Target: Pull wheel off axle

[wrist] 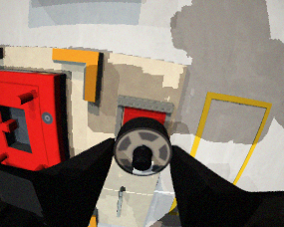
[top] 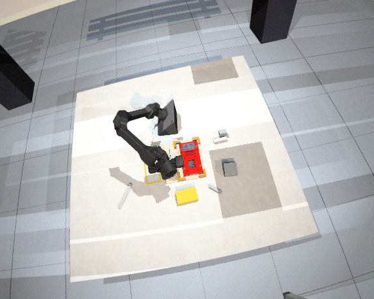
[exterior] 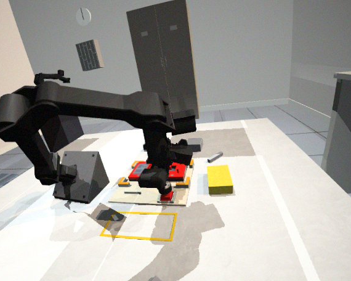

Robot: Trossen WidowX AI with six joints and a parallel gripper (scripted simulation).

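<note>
Tool (wrist: 142,156) clamped on the wheel (wrist: 142,149), above its red mount (wrist: 144,116).
You have the yellow-outlined marked area (wrist: 231,136) just beside; no readable writing anywhere.

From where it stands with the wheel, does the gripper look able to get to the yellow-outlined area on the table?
Probably yes. The gripper is shut on the wheel, just above its red base. The marked area lies right beside the board, and nothing stands between them.
</note>
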